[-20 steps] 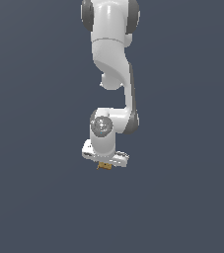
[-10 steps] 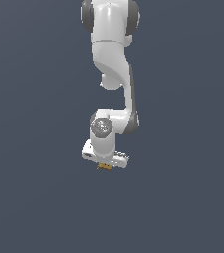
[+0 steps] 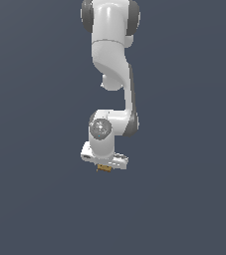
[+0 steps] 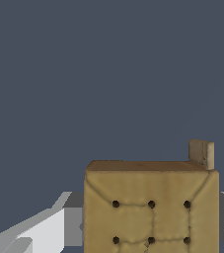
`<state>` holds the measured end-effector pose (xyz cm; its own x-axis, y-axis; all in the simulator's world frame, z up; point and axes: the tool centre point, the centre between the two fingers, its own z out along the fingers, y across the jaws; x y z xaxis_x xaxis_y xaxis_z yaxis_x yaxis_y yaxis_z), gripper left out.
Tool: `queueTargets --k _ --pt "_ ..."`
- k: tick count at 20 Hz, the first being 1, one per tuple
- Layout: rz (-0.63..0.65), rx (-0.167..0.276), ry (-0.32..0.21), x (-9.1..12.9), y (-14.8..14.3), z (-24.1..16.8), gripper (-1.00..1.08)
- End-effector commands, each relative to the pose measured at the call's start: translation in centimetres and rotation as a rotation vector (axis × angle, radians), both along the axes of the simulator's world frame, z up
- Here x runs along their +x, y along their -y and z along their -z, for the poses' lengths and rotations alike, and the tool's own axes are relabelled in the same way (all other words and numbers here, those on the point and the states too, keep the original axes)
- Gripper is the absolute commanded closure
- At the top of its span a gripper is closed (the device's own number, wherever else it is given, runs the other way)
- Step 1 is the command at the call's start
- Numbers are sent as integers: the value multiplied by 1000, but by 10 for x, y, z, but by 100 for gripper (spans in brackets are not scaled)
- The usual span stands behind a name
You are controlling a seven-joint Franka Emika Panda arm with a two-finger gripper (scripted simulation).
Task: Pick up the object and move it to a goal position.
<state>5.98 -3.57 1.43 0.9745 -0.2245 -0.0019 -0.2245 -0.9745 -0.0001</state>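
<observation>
The object (image 3: 103,169) is a tiny tan-brown block peeking out just under the white hand of the arm in the exterior view. My gripper (image 3: 104,168) is shut on it. In the wrist view the object (image 4: 151,207) fills the frame's lower middle: a tan squarish face with stitched lines and small dark dots, and a small tab sticking up at one corner. Grey-white fingers (image 4: 59,230) press against both of its sides. The gripper (image 4: 151,232) holds it above a plain dark blue-grey ground.
The white arm (image 3: 112,74) comes down from the top of the exterior view. Around it there is only the even dark blue-grey background (image 3: 35,149); no goal marker shows.
</observation>
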Motion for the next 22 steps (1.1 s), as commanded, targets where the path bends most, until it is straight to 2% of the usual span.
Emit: queueTargets --k 1,16,22 --pt "1 0 2 4 8 -6 108" --pt "1 0 2 51 94 -59 108" --pt "1 0 2 66 118 -74 108"
